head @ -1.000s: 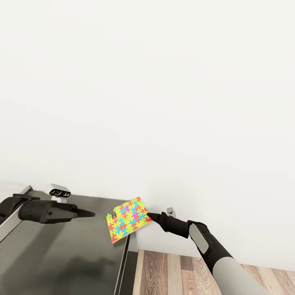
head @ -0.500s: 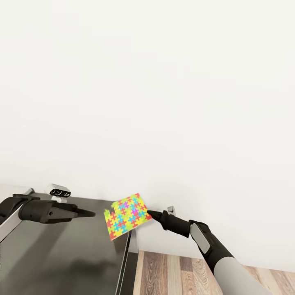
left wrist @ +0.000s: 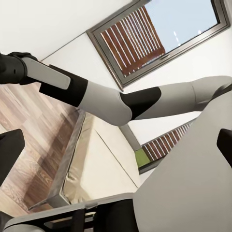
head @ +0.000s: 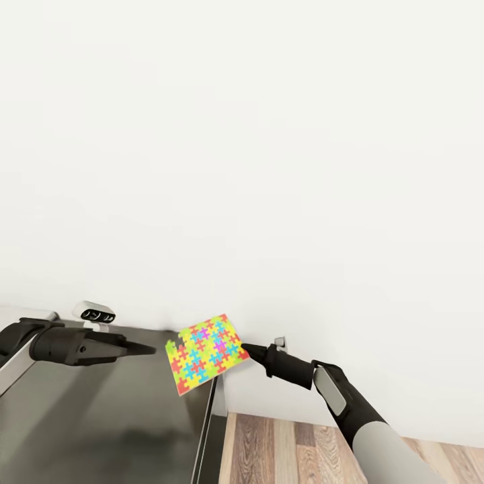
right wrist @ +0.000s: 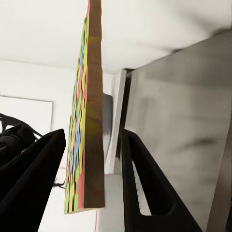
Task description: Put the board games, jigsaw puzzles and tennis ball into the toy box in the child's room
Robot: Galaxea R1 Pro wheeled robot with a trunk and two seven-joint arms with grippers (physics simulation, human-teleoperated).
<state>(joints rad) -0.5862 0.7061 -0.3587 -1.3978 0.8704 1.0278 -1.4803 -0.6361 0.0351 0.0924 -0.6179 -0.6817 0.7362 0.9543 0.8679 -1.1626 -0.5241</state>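
One jigsaw puzzle (head: 205, 353), a thin sheet of bright interlocking pieces, hangs tilted above the right edge of the table's dark grey section (head: 101, 417). My right gripper (head: 243, 348) is shut on the puzzle's right corner. The right wrist view has the puzzle (right wrist: 89, 121) edge-on between the two black fingers (right wrist: 34, 183). My left gripper (head: 151, 348) hovers over the dark top, to the left of the puzzle and apart from it, open and holding nothing. The bed (left wrist: 96, 164) lies behind my right arm in the left wrist view. The toy box, board games and tennis ball are out of view.
A plain white wall (head: 242, 168) rises close behind the table. Wood floor (head: 289, 450) lies to the right of the table's edge (head: 214, 417). A window with slatted blinds (left wrist: 140, 38) sits beyond the bed.
The puzzle has swung a little to the left and up, further over the dark table top, while held. The left arm has stayed where it was.
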